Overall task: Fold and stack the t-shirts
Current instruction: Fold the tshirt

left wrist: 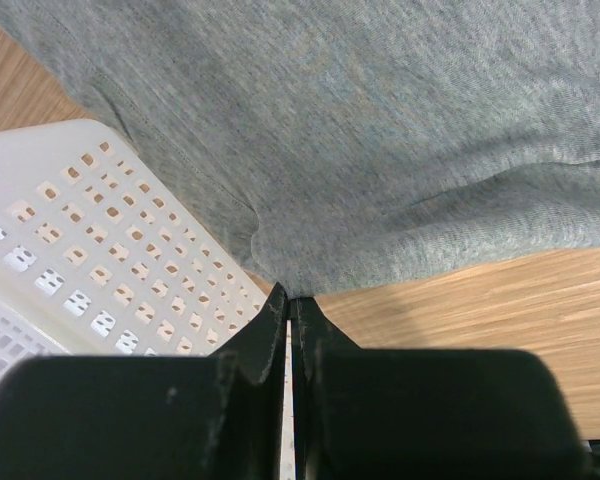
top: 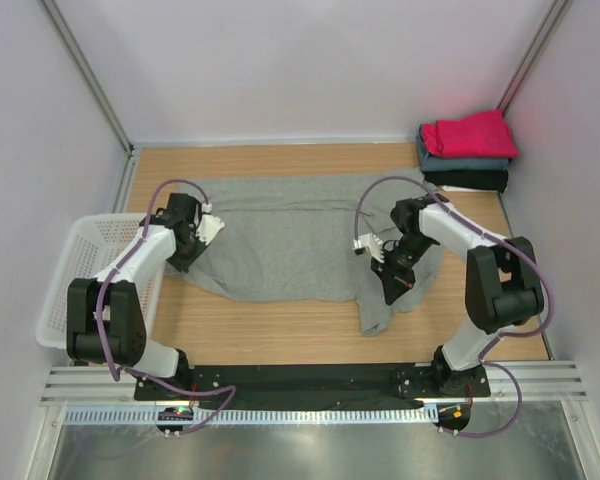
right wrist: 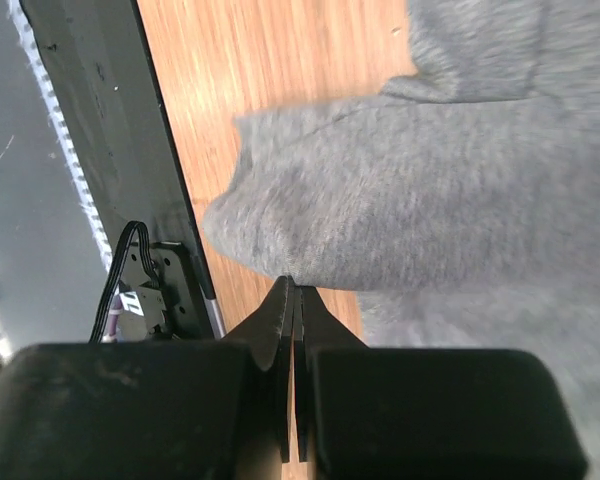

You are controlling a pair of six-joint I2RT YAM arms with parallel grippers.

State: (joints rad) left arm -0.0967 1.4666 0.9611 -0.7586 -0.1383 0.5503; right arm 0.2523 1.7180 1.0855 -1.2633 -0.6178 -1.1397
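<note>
- The fingers [left wrist: 267,340] of the left gripper [left wrist: 288,302] are pressed together. They pinch the edge of a large heather-grey cotton t-shirt [left wrist: 380,130] where a soft fold runs down to their tips.
- The fingers [right wrist: 272,325] of the right gripper [right wrist: 293,287] are also closed, nipping a rounded, bunched fold of the same grey fabric.
- From above, the grey t-shirt [top: 290,240] lies spread across the middle of the light wooden tabletop [top: 280,335]. It is mostly flat with shallow wrinkles, and its knit is finely flecked.
- One narrow part of it trails toward 6 o'clock, just beside the right gripper [top: 395,288].
- The left gripper [top: 187,255] holds the shirt at its 9 o'clock edge, and the right one holds it near its 4 o'clock corner.
- At 1 o'clock on the table, right beside the grey shirt, sits a stack of folded tees. A magenta-red t-shirt [top: 470,133] is on top, a slate-blue t-shirt [top: 460,162] is beneath it, and a black t-shirt [top: 470,181] is at the bottom.
- A white plastic mesh basket [top: 70,270] stands at 9 o'clock off the table's side. In the left wrist view its rim [left wrist: 130,140] runs just beside the shirt's edge.
</note>
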